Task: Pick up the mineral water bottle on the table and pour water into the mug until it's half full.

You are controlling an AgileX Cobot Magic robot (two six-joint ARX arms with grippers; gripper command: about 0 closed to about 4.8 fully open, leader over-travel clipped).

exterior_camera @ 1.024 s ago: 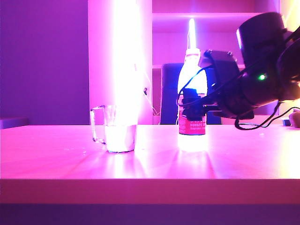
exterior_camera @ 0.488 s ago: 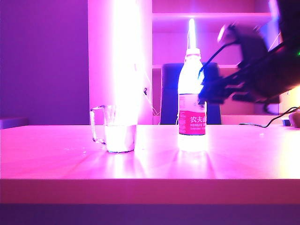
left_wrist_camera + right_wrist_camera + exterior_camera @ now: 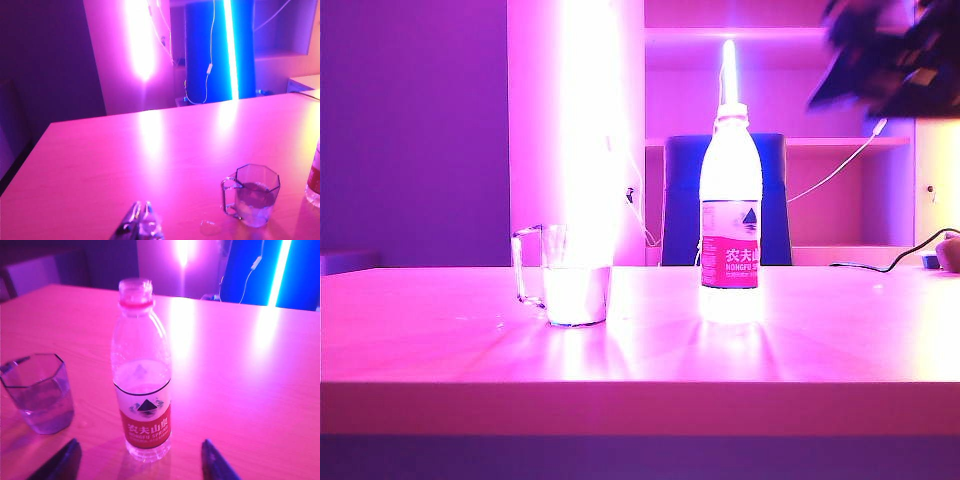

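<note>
Bottle (image 3: 143,385) stands free, mug (image 3: 41,392) half full; right gripper (image 3: 140,462) spread, left gripper (image 3: 141,223) pressed together; regrasping risks overfilling.

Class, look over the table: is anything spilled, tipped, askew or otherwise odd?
A little water is spilled on the table beside the mug. The mineral water bottle stands upright and uncapped; the mug stands upright beside it, partly filled. Neither hand holds anything.

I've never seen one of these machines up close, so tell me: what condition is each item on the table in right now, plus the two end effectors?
Mineral water bottle: upright on the table, cap off, nothing gripping it.
Mug: upright, partly filled with water.
Left end effector: shut, empty, above the table.
Right end effector: open, empty, fingers apart before the bottle.
</note>
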